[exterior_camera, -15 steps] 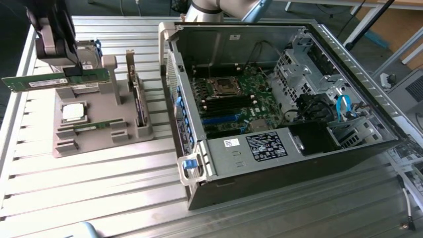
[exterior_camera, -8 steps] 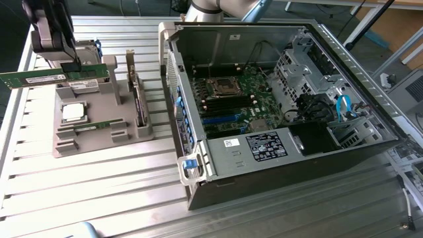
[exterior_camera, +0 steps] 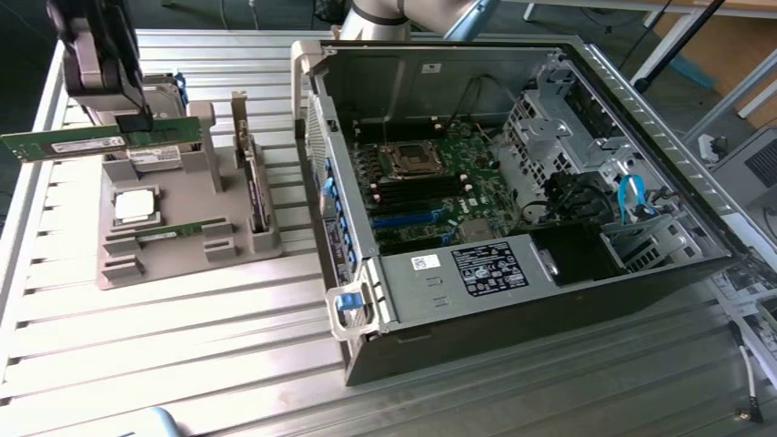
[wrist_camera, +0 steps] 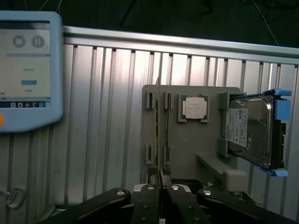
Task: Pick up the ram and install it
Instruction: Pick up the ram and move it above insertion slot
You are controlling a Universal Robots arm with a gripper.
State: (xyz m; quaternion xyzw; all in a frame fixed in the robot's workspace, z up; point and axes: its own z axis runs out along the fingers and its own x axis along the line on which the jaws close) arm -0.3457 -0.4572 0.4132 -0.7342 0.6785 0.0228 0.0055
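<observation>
Hanging level, ram (exterior_camera: 91, 143) edgewise between fingers (wrist_camera: 148, 198)

Ram (exterior_camera: 97, 143): two sticks
Processor chip (exterior_camera: 134, 205): one
Expansion card (exterior_camera: 251, 187): one
Hard drive (wrist_camera: 247, 130): one
Computer case (exterior_camera: 522, 319): one
Parts tray (exterior_camera: 170, 259): one

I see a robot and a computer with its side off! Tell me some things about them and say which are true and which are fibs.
1. The fingers pinch a green ram. True.
2. That ram is plugged into the motherboard. False: it is held outside the computer case, near the grey holder.
3. The computer case is open. True.
4. The silver processor sits in the motherboard. False: it lies on the grey holder.
5. A second ram stick rests in the grey holder. True.
</observation>
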